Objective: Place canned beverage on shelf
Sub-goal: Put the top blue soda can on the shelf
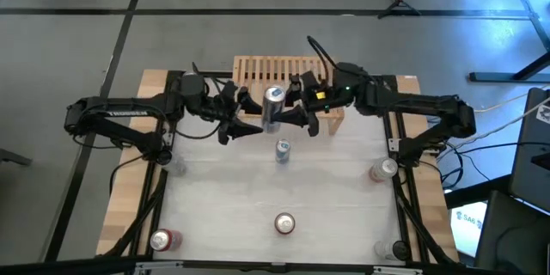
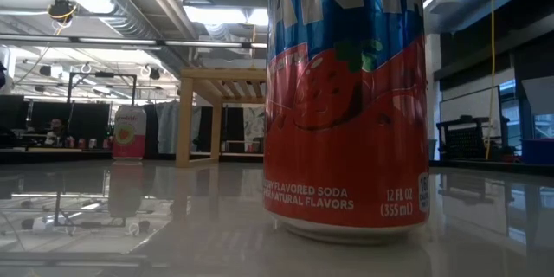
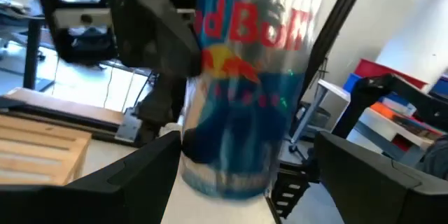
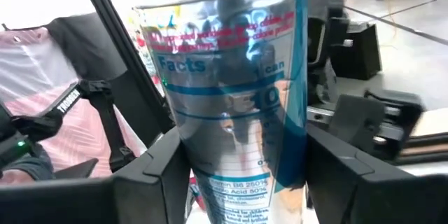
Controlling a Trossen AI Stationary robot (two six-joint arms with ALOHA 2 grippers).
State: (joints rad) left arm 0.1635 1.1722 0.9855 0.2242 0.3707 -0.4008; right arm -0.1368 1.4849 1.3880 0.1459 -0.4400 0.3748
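A tall silver-and-blue energy drink can [image 1: 273, 107] stands roughly upright between my two grippers, just in front of the light-wood slatted shelf [image 1: 284, 76]. My right gripper [image 1: 292, 117] comes from the table's right and is shut on the can [image 4: 238, 98]. My left gripper [image 1: 247, 122] comes from the table's left and is open. Its fingers stand either side of the can [image 3: 245, 91], with a clear gap at one finger [image 3: 364, 175]. In the low view the can and both grippers are hidden behind a big red can. My right gripper pinches the can's side wall [image 4: 290, 140] between its two fingers [image 4: 343, 171], about halfway up the can. The fingers come level from the table's right side. The can stays upright with its top up; whether its base is off the table does not show.
Other cans stand on the white table: a small blue one [image 1: 282, 150] just nearer than the grippers, a red one [image 1: 284, 223] at the front centre that fills the low view [image 2: 346, 104], one at the front left [image 1: 161, 240], and one at the right [image 1: 383, 169]. The shelf [image 2: 221, 112] stands at the far side.
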